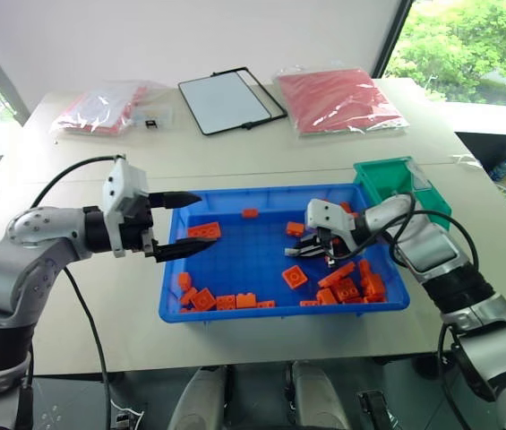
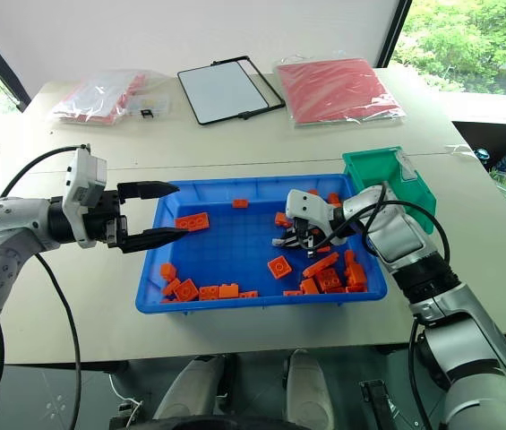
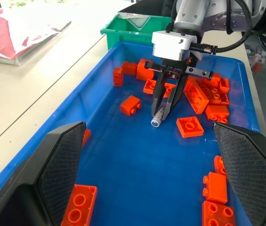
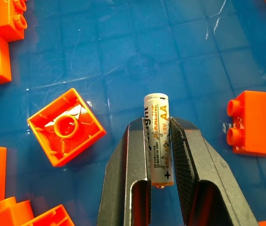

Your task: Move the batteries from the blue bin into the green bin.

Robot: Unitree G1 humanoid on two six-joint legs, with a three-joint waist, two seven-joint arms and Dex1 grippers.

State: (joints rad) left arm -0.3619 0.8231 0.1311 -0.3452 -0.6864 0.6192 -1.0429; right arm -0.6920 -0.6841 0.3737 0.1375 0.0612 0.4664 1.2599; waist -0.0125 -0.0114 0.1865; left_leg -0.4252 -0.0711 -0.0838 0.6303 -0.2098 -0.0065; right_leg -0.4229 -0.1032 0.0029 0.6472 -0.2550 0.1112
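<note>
Listing contents: one blue bin (image 1: 235,309) holding many scattered orange bricks (image 1: 295,277), too heaped at one end to count. One battery (image 4: 157,141), pinched between the closed fingers of the right gripper (image 3: 165,104) low over the bin's floor. One green bin (image 1: 387,177) just beyond the blue bin's far right corner. Left gripper (image 1: 185,224) spread wide, empty, over the bin's left rim.

You can't read the whole label of the battery (image 4: 157,141) — both fingers (image 4: 133,169) of the right gripper (image 4: 157,155) cover its sides. The green bin (image 1: 394,179) is partly hidden behind the right arm, so part of its inside stays out of your sight. Under the orange bricks (image 1: 351,285) piled in the blue bin (image 1: 235,269), you can't tell what lies — it is hidden.
</note>
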